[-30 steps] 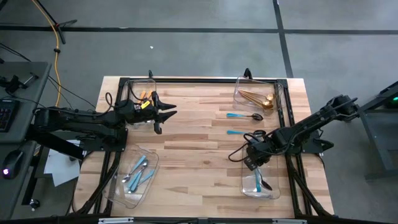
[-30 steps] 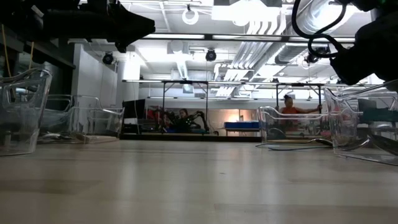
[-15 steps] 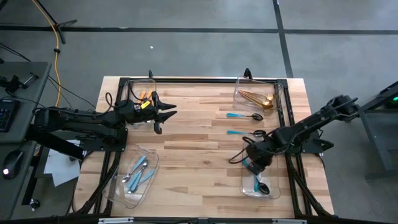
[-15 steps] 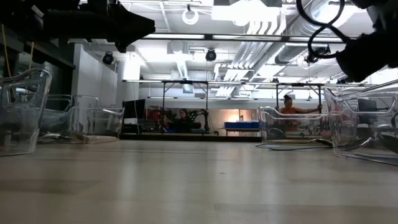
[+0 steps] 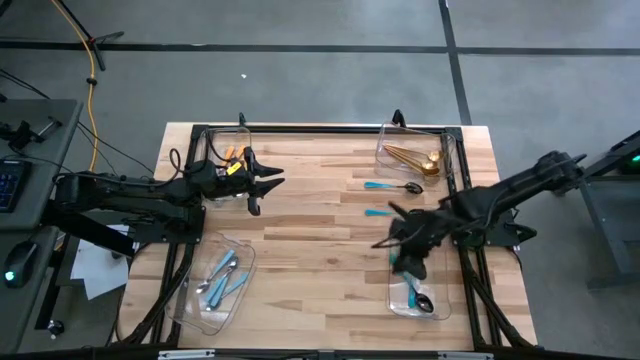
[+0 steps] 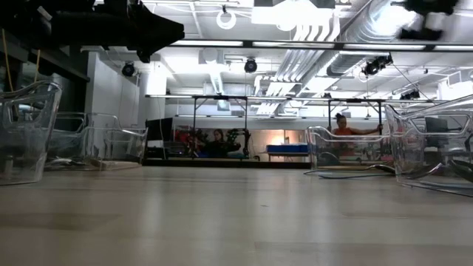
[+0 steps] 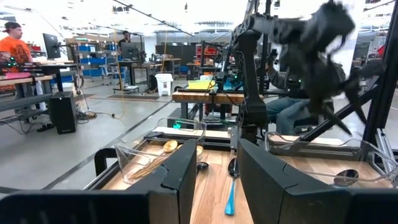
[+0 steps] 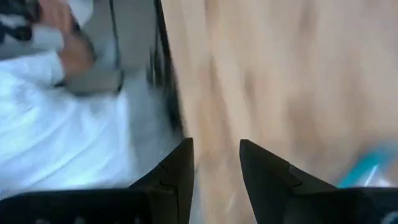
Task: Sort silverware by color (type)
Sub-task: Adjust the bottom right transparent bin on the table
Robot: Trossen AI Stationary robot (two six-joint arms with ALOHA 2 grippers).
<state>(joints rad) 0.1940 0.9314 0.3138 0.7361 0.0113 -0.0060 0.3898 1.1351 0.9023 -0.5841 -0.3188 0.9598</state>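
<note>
Two teal-handled black spoons lie flat on the bare wood, one [image 5: 390, 185] nearer the far edge and one [image 5: 378, 212] just beside my right gripper. My right gripper [image 5: 393, 233] is open and empty, blurred, above the table between that spoon and the near right bin [image 5: 440, 305]; its wrist view [image 8: 216, 168] shows smeared wood. That bin holds a teal-handled black spoon [image 5: 418, 296]. My left gripper [image 5: 266, 187] hovers open and empty near the far left bin, and the spoon [image 7: 230, 193] shows between its fingers in the wrist view.
Gold pieces [image 5: 415, 158] lie in the far right bin, light-blue-handled ones [image 5: 220, 275] in the near left bin, and orange-handled ones [image 5: 228, 152] in the far left bin. A black frame [image 5: 320, 128] runs along the table's far edge. The middle of the table is bare wood.
My right gripper has risen from over the near right bin and tilted, fast enough to blur. In the low view it has climbed to the top of the picture. My left arm has kept still.
</note>
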